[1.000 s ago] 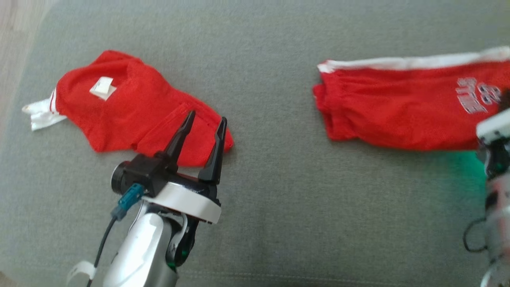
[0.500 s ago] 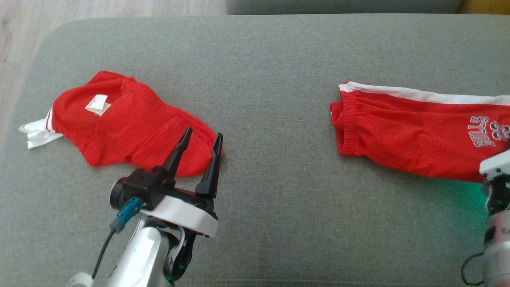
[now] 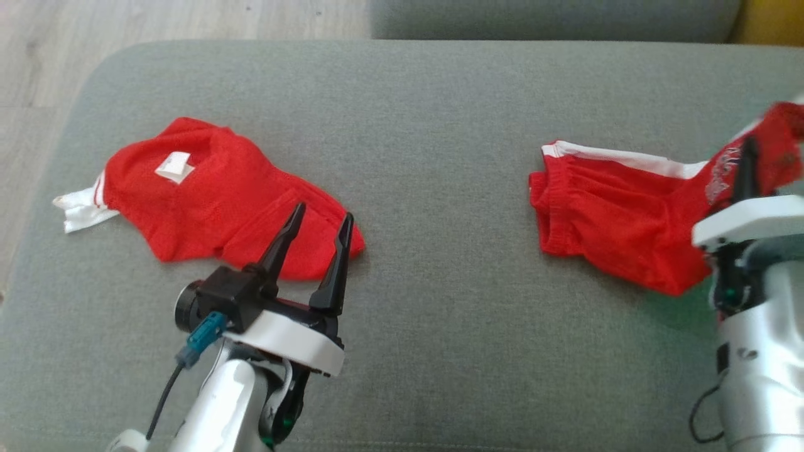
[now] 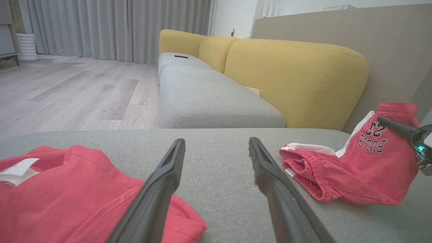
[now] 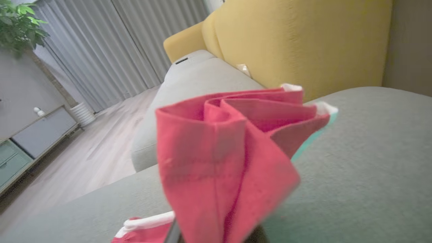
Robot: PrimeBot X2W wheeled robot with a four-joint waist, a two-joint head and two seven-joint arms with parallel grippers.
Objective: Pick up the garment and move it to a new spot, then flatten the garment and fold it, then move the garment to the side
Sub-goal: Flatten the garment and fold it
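Red shorts (image 3: pixel 615 216) with a white side stripe and a "BULLS 23" print lie at the right of the grey cushion (image 3: pixel 440 144). Their waistband end rests on the cushion, while the printed end is raised and folded over. My right gripper (image 3: pixel 749 160) is shut on that raised end. In the right wrist view the bunched red fabric (image 5: pixel 219 152) hides most of the fingers. The left wrist view shows the shorts (image 4: pixel 351 168) hanging from the right gripper (image 4: pixel 396 126). My left gripper (image 3: pixel 323 213) hovers open and holds nothing, over the near corner of a second red garment (image 3: pixel 207 201).
The second red garment (image 4: pixel 67 192) has a white tag and a white trim end at the cushion's left. Wood floor (image 3: pixel 94 37) lies beyond the cushion's left and far edges. A yellow sofa back (image 4: pixel 293 77) and a grey seat (image 4: pixel 209 98) stand behind.
The head camera has shifted. My right gripper has raised the printed end of the shorts and carried it left, so the shorts now fold over. The left arm has stayed put.
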